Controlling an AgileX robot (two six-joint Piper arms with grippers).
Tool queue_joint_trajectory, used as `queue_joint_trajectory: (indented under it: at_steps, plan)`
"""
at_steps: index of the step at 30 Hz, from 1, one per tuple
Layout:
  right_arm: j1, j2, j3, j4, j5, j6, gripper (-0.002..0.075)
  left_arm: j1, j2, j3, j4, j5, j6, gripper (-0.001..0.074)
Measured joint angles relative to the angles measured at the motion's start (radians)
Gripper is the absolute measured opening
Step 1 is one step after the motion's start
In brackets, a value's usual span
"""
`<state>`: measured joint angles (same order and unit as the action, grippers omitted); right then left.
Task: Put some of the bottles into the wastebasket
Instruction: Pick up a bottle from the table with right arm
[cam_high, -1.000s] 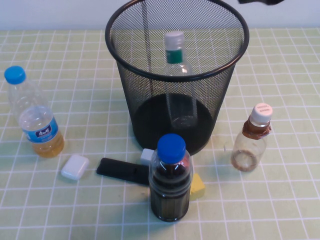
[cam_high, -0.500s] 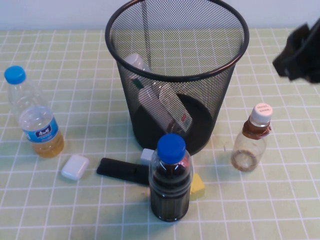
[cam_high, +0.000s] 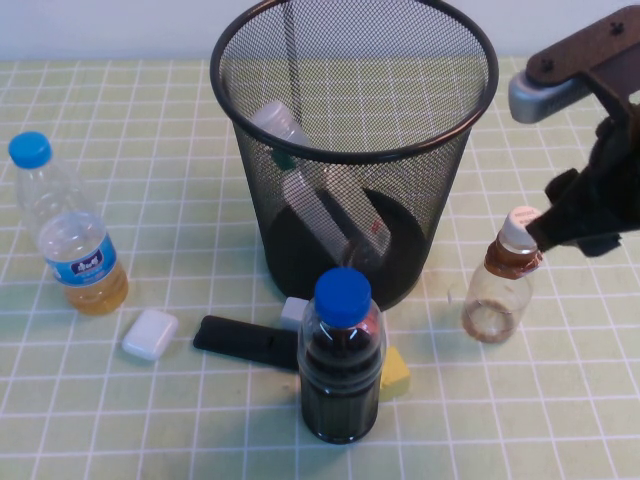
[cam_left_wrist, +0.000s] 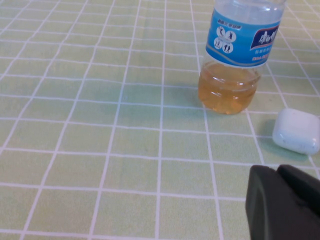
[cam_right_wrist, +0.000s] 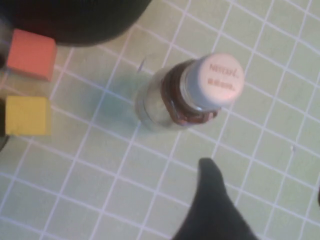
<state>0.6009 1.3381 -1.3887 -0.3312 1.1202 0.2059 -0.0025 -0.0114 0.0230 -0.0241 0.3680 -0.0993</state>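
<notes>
The black wire-mesh wastebasket (cam_high: 455, 135) stands at the table's middle back. The clear bottle with the green-and-dark label (cam_high: 322, 215) lies tilted inside it, white cap up against the left wall. The smaller clear bottle with a white cap and brown neck band (cam_high: 500, 285) stands upright to the right of the basket; it also shows in the right wrist view (cam_right_wrist: 200, 90). My right gripper (cam_high: 562, 225) hovers just above and right of its cap, open and empty (cam_right_wrist: 265, 192). My left gripper (cam_left_wrist: 282, 207) is shut and empty, low over the table near the yellowish-liquid bottle.
A dark-liquid bottle with a blue cap (cam_high: 342, 360) stands in front of the basket. A slim blue-capped bottle with yellowish liquid (cam_high: 70, 235) is at the left. A white case (cam_high: 150, 334), a black flat object (cam_high: 245, 342) and a yellow block (cam_high: 397, 372) lie nearby.
The green-label bottle has tipped from upright to leaning inside the basket. My right arm has come down from the back right to just above the small bottle.
</notes>
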Motion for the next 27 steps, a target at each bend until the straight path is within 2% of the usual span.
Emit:
queue_joint_trajectory:
  at_steps: [4,8,13,15,17,19,23,27]
  plan:
    - [-0.027,0.028,0.000,0.014,-0.049,0.020,0.0394,0.000,0.000,0.000,0.000,0.000,0.000,-0.0006]
    - [-0.102,0.050,0.001,0.056,-0.058,0.020,0.0393,0.000,0.000,0.000,0.000,0.000,0.000,-0.0006]
    - [-0.192,0.052,0.001,0.227,-0.128,-0.035,0.0393,0.000,0.000,0.000,0.000,0.000,0.000,-0.0006]
    - [-0.206,0.057,0.001,0.315,-0.138,-0.086,0.0394,0.000,0.000,0.000,0.000,0.000,0.000,-0.0006]
    - [-0.206,0.061,0.001,0.331,-0.138,-0.088,0.0396,0.000,0.000,0.000,0.000,0.000,0.000,-0.0006]
    - [-0.206,0.066,0.001,0.331,-0.138,-0.093,0.0428,0.000,0.000,0.000,0.000,0.000,0.000,-0.0006]
    - [-0.206,0.076,0.001,0.310,-0.136,-0.106,0.0571,0.000,0.000,0.000,0.000,0.000,0.000,-0.0006]
    - [-0.206,0.100,0.001,0.317,-0.132,-0.108,0.0584,0.000,0.000,0.000,0.000,0.000,0.000,-0.0006]
